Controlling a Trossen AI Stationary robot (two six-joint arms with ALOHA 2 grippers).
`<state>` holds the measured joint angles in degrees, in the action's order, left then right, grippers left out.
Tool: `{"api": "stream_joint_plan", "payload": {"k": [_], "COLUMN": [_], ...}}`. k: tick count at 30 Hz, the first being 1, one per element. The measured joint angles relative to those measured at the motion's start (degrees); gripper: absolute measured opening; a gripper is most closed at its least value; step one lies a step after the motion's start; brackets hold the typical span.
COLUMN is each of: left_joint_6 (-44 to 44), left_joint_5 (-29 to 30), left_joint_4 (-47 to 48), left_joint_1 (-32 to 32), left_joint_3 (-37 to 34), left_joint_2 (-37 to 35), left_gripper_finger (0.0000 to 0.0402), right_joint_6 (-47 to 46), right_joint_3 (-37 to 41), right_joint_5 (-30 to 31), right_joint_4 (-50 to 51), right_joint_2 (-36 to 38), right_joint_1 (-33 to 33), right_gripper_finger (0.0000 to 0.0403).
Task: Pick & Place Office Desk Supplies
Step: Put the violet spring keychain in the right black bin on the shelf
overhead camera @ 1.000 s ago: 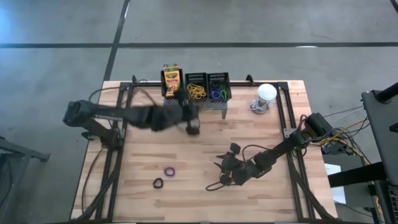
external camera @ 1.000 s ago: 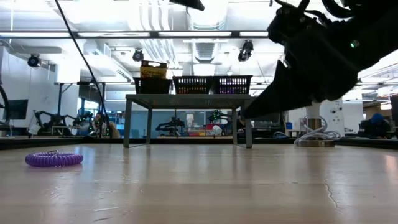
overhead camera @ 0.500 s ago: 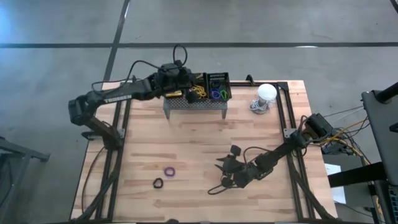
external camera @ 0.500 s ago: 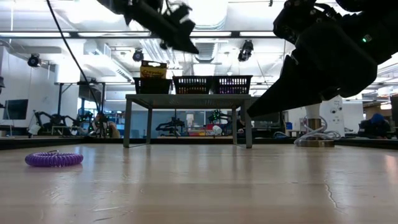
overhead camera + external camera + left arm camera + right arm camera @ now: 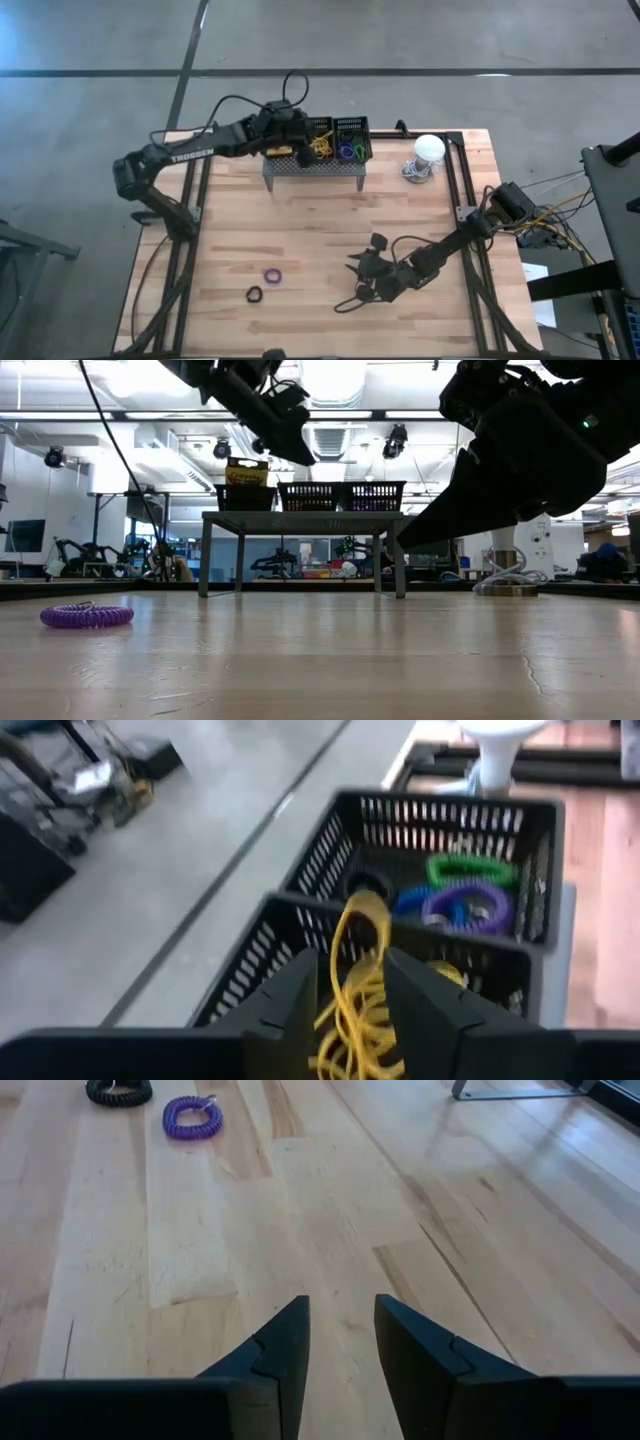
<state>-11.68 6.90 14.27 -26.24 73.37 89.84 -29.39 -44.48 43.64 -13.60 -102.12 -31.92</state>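
Yellow coiled loops (image 5: 362, 982) hang between your left gripper (image 5: 345, 990) fingers, which are opening around the strand; the gripper sits above the middle black mesh bin (image 5: 317, 128), and the tangle trails down into it.

- Three small black mesh bins stand in a row on the grey perforated metal stand (image 5: 313, 167) at the far edge of the wooden counter (image 5: 320, 235). The bin nearest the white ball-like object (image 5: 428, 149) holds green, blue and purple coiled loops (image 5: 462, 898). The bin at the other end is mostly hidden under the left arm in the high view.
- Yellow-and-green crayon box (image 5: 246, 470) stands upright in that end bin, seen in the low view. Its print is too small to read.
- Left arm carries white lettering on its forearm, "TROSSEN" (image 5: 188, 155).
- Purple coiled loop (image 5: 272, 274) lies flat on the counter, out in the open; a black coiled loop (image 5: 254, 294) lies near it, not touching.
- Your right gripper (image 5: 340, 1340) hovers low over bare counter, well apart from both loose loops. Its fingers stand a little apart with nothing between them.
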Motion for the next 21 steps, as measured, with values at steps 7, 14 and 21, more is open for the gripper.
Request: {"api": "stream_joint_plan", "payload": {"k": [7,14,21], "left_joint_6": [2.13,6.37,14.82], "left_joint_5": [0.23,6.03,17.8], "left_joint_4": [19.59,24.81,8.06], "left_joint_1": [2.14,15.37,39.63], "left_joint_3": [7.48,-0.52,-22.11], "left_joint_2": [-1.27,-7.21,-14.51], "left_gripper_finger": [0.0147,0.0118,0.0112], "right_joint_6": [0.0,-0.22,-0.22], "right_joint_3": [0.0,0.01,0.01], "right_joint_5": [0.0,0.93,1.4], "right_joint_4": [-0.01,-0.36,-1.06], "right_joint_2": [0.0,-0.27,-0.28], "right_joint_1": [0.0,0.07,0.07], "right_gripper_finger": [0.0105,0.0105,0.0098]}}
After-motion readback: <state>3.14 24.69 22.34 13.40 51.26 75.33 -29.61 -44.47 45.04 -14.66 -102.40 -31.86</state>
